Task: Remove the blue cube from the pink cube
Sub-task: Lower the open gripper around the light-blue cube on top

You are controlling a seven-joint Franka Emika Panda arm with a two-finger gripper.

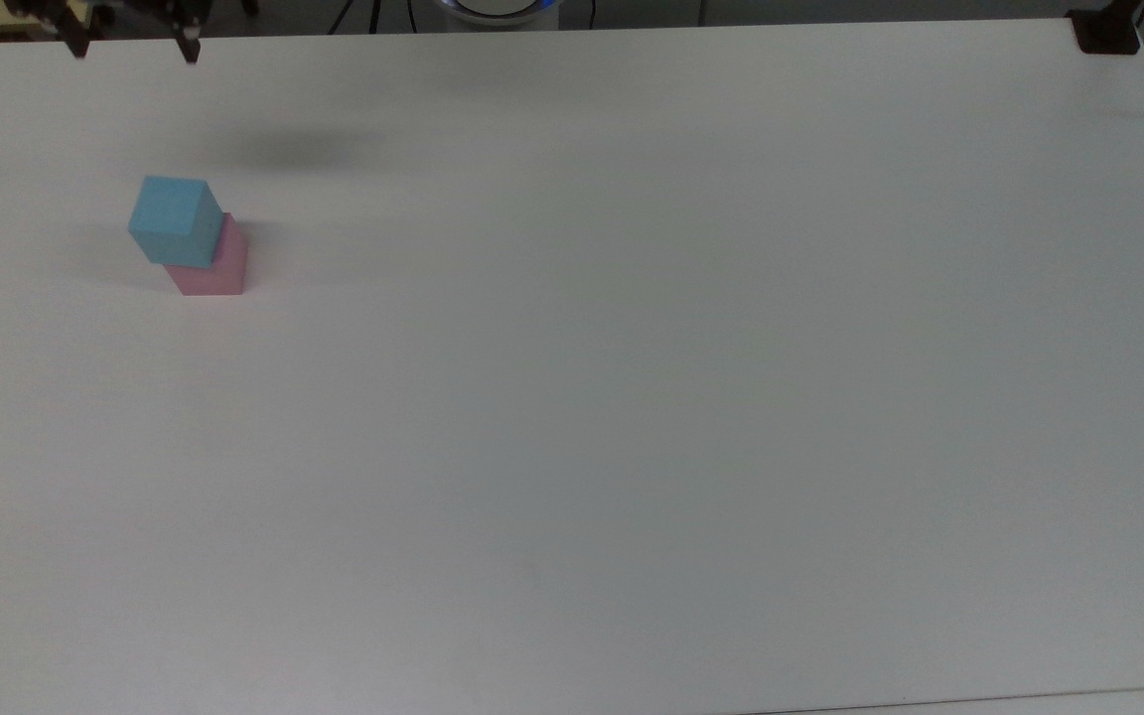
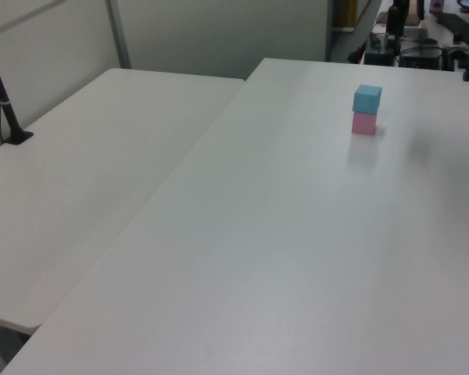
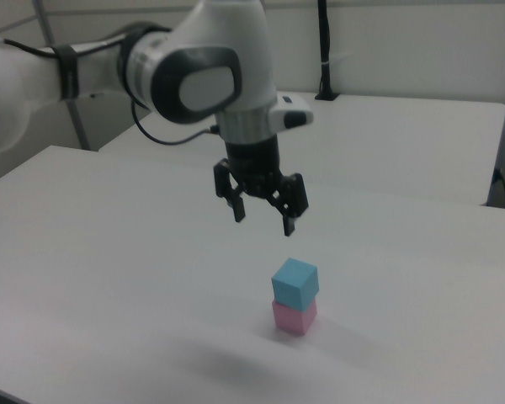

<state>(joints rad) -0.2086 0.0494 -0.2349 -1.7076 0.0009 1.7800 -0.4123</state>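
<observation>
On the white table (image 1: 632, 397), toward the top view's left, the blue cube (image 1: 175, 219) rests squarely on the pink cube (image 1: 217, 264), the pair forming a two-block stack with bare surface on every side. The right view shows the blue cube (image 3: 295, 284) turned slightly about the vertical relative to the pink cube (image 3: 295, 317), so their edges do not quite align, though the upper block sits flat and fully supported. The pincer (image 3: 263, 210) hangs in the air above and a little toward the right view's left of the stack, well apart from it, pointing straight down with its two fingers spread wide and nothing between them. In the top view its fingertips (image 1: 192, 50) appear at the upper left edge, beyond the stack. This posture reads as an approach: the wide gap would let the fingers straddle the blue cube, and the vertical pose suits a descent from above that leaves the pink cube undisturbed. The lifting itself is not yet begun. The left view shows the stack (image 2: 366, 109) standing near the far end of the table.
</observation>
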